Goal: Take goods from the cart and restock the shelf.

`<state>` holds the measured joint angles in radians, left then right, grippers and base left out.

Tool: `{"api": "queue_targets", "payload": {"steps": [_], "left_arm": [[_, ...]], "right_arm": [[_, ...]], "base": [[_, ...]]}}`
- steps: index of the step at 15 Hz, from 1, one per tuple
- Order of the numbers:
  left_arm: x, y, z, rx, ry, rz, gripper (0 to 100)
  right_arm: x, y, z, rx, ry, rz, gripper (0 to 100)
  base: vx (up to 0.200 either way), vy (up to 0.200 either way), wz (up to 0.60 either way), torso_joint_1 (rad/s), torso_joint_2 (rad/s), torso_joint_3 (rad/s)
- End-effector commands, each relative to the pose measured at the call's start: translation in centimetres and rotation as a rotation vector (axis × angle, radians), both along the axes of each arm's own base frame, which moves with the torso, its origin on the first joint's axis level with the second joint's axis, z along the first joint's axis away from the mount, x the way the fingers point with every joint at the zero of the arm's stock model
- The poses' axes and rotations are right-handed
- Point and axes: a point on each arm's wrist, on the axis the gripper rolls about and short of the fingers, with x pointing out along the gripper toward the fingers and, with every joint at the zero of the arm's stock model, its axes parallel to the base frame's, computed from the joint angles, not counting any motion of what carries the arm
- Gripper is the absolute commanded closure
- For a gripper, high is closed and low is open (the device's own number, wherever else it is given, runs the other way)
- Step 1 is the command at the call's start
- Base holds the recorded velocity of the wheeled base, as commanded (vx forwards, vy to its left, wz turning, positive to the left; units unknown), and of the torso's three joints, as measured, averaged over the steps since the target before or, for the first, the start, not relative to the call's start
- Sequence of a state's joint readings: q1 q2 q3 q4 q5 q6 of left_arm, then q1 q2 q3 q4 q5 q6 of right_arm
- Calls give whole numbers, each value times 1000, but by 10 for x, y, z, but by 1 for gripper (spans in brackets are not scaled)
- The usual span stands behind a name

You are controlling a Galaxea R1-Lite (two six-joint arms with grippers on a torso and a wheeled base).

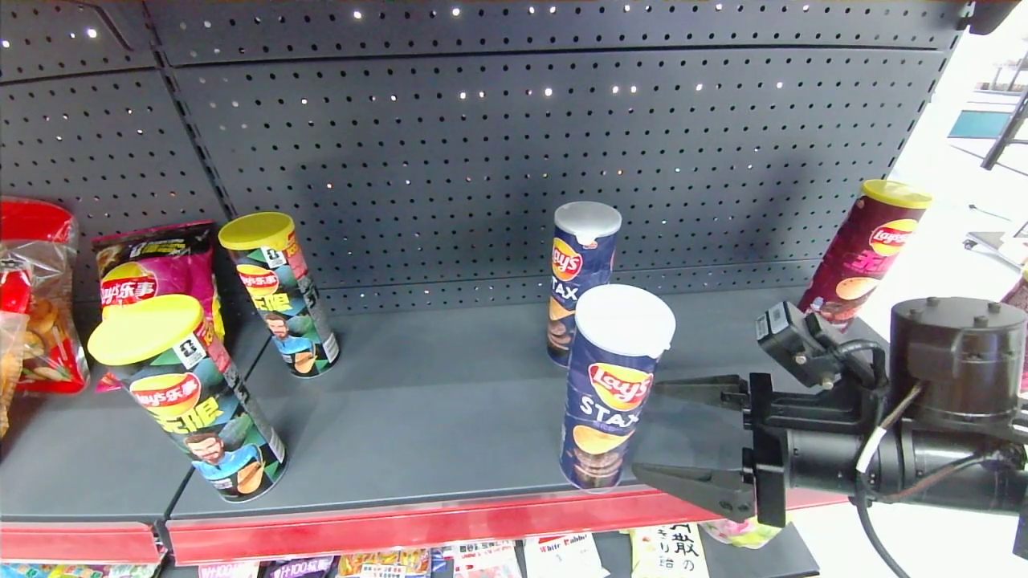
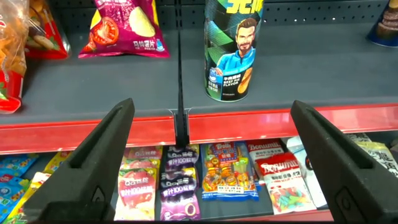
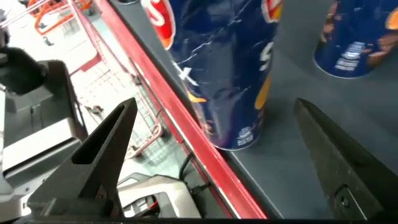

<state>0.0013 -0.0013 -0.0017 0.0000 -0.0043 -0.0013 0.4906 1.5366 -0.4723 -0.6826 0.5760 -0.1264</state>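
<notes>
My right gripper (image 1: pixel 646 429) was released, its two black fingers spread wide and holding nothing. The arm reached in level from the right, with the gripper stretched out sideways towards the shelf (image 1: pixel 434 401). Its fingertips sat just beside the front blue can (image 1: pixel 614 385), one near the can's middle and one near its base, and I could not tell whether either touched it. That can had a white lid and a label with a red-and-yellow logo over white lettering. It stood at the shelf's front edge, right behind the red price strip (image 1: pixel 401 526).

A second blue can (image 1: pixel 580 273) of the same kind stood behind it, nearer the pegboard back (image 1: pixel 482 160). A dark red can (image 1: pixel 863 253) with a yellow lid stood at the far right. Below the right gripper lay the red wire cart (image 3: pixel 106 81).

My left gripper (image 2: pixel 211 104) was also spread open and empty, held in front of the price strip. Past it stood a green-and-black can (image 2: pixel 235 50) with a yellow lid and a pictured man. A matching can (image 1: pixel 281 293) stood further back, beside a magenta snack bag (image 1: pixel 157 273).
</notes>
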Motion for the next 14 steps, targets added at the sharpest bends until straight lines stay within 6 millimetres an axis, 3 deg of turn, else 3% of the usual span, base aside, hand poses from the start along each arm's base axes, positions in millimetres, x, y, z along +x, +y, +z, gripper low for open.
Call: {"api": "queue_targets", "payload": {"steps": [1, 6, 14], "left_arm": [[0, 0, 0, 0, 1, 0, 0], [0, 0, 0, 0, 1, 0, 0], [0, 0, 0, 0, 1, 0, 0]], "right_arm": [[5, 3, -3, -13, -2, 9, 0], [14, 9, 3, 13, -25, 64, 0], [22, 16, -4, 14, -63, 161, 0]], "base": [[0, 0, 0, 0, 0, 0], [0, 0, 0, 0, 0, 0], [0, 0, 0, 0, 0, 0]]}}
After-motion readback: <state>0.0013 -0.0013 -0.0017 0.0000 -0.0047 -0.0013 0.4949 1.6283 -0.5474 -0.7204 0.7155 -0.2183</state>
